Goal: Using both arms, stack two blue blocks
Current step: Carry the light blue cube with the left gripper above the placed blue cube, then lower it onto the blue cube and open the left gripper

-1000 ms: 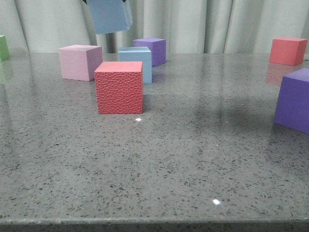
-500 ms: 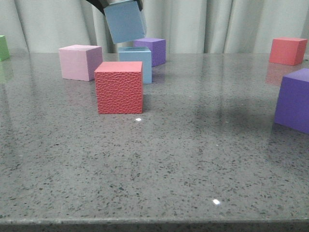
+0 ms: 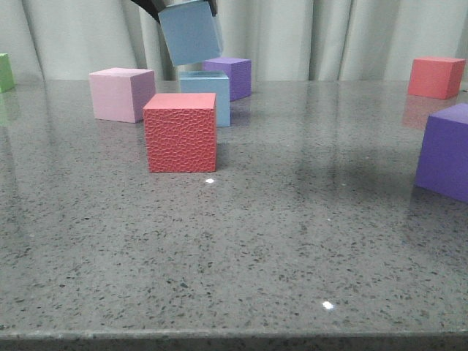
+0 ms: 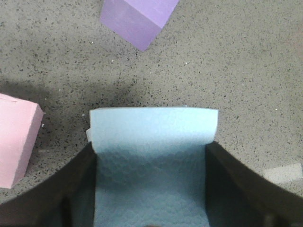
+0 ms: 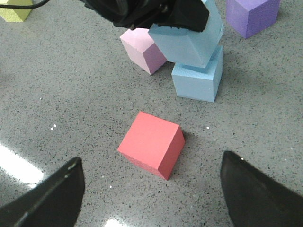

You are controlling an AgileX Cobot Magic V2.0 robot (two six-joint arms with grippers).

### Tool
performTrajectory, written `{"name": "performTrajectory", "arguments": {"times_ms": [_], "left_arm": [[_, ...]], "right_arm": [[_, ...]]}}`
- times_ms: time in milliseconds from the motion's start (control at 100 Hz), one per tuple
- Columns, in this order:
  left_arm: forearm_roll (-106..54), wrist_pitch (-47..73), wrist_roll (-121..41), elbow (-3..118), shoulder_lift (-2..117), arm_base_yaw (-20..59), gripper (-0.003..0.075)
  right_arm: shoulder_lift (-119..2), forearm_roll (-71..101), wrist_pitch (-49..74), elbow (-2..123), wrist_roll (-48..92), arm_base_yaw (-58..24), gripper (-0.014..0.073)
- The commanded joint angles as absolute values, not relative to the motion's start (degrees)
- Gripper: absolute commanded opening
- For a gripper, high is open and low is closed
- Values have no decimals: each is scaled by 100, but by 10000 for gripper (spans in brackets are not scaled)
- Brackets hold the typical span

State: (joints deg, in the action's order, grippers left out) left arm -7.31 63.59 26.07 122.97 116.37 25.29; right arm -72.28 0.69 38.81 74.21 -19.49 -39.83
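Left gripper (image 4: 151, 189): dark fingers (image 4: 61, 189) clamped on opposite sides of one blue block (image 3: 190, 31), held tilted in the air directly above the second blue block (image 3: 207, 93); whether the two touch is hard to tell. Second blue block rests on the grey table (image 3: 292, 234), behind the red cube (image 3: 180, 131), right of the pink cube (image 3: 121, 93), with a purple cube (image 3: 230, 75) just beyond. Right gripper (image 5: 151, 189): fingers spread wide, empty, above the table near the red cube.
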Motion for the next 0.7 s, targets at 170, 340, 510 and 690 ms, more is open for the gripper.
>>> {"name": "performTrajectory", "arguments": {"times_ms": [170, 340, 510, 690], "left_arm": [[-918, 6118, 2645, 12491, 11403, 2584, 160], [-941, 6118, 2521, 12491, 11403, 2584, 221], [-971, 6142, 2521, 12491, 11403, 2584, 462], [-971, 6164, 2521, 12491, 11403, 2584, 538]], "right_arm": [[-7036, 0, 3575, 7574, -1877, -3974, 589], [-7036, 0, 3588, 7574, -1877, -3974, 589], [-7036, 0, 3588, 7574, -1877, -3974, 589], [-7036, 0, 3594, 7574, -1877, -3974, 589]]}}
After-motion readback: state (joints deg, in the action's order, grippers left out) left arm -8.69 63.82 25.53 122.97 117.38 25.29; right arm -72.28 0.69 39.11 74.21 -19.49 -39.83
